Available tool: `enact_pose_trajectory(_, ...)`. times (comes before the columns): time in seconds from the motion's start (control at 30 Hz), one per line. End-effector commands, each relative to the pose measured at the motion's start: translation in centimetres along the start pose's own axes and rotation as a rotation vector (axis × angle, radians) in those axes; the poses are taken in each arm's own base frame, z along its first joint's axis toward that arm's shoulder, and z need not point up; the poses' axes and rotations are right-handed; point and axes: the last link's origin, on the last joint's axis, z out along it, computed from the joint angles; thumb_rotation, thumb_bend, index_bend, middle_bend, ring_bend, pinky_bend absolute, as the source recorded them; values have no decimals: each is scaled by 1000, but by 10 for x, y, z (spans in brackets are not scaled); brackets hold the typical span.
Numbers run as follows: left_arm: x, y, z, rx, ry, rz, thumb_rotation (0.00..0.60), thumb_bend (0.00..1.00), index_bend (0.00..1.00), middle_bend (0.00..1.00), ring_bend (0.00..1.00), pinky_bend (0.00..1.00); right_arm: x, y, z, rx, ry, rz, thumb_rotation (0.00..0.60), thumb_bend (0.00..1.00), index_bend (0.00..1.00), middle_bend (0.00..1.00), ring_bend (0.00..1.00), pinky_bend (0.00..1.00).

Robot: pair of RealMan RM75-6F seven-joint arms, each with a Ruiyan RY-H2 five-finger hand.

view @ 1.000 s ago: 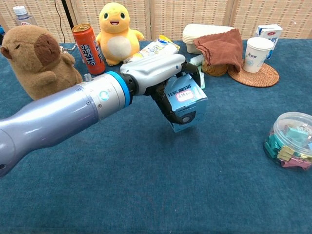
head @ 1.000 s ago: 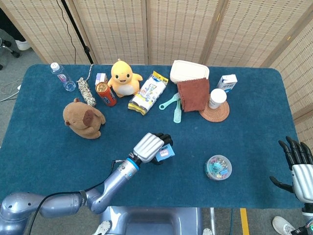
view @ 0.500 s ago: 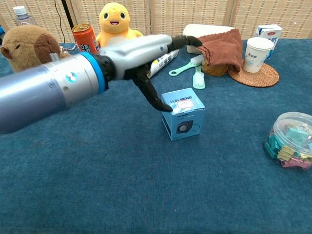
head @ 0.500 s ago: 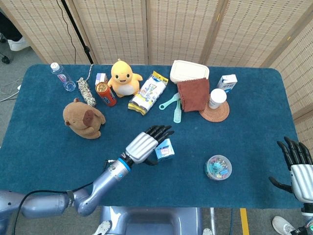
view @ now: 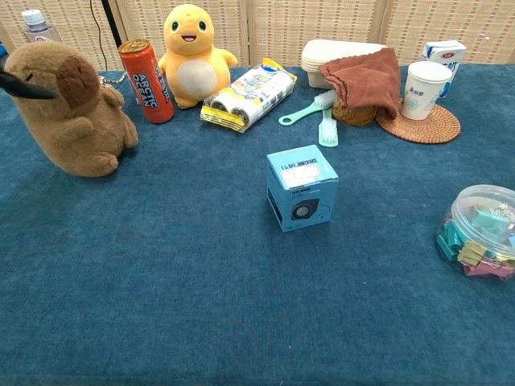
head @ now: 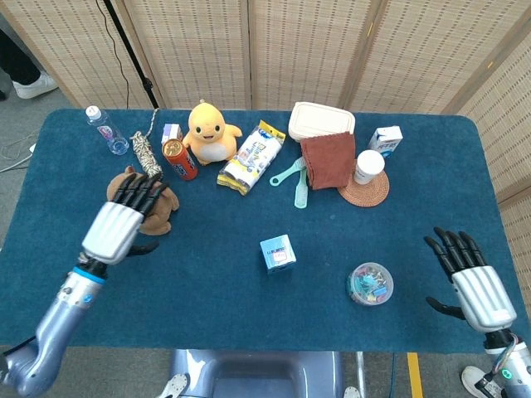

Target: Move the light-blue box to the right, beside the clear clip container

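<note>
The light-blue box (head: 278,253) (view: 302,187) stands upright on the blue cloth, free of both hands. The clear clip container (head: 370,283) (view: 480,232) sits to its right, a clear gap between them. My left hand (head: 124,222) hovers far to the left over the brown capybara plush (head: 143,201), fingers spread and holding nothing; only a dark fingertip (view: 24,84) shows at the left edge of the chest view. My right hand (head: 466,274) is open beside the table's right edge, right of the clip container.
Along the back stand a yellow duck plush (head: 208,131), red can (head: 179,158), wipes pack (head: 253,157), green brushes (head: 294,180), brown cloth (head: 328,159), white lunch box (head: 321,121), cup on a coaster (head: 367,169), and milk carton (head: 385,138). A bottle (head: 106,129) is at the far left.
My left hand let go of the light-blue box, which now stands on the cloth, and drew back far to the left. My right hand moved inward toward the table.
</note>
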Motion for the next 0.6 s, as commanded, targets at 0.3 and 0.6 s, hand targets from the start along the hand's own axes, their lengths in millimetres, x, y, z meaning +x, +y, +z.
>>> enact_pose_trajectory(0.3, 26, -72, -105, 352, 21, -33, 600, 0, 0, 0, 0, 0, -2, -75, 53, 332, -213, 25, 600, 0, 0, 0, 0, 0)
enact_pose_trajectory(0.6, 29, -87, -123, 396, 37, -77, 600, 0, 0, 0, 0, 0, -23, -140, 112, 485, -227, 6, 600, 0, 0, 0, 0, 0)
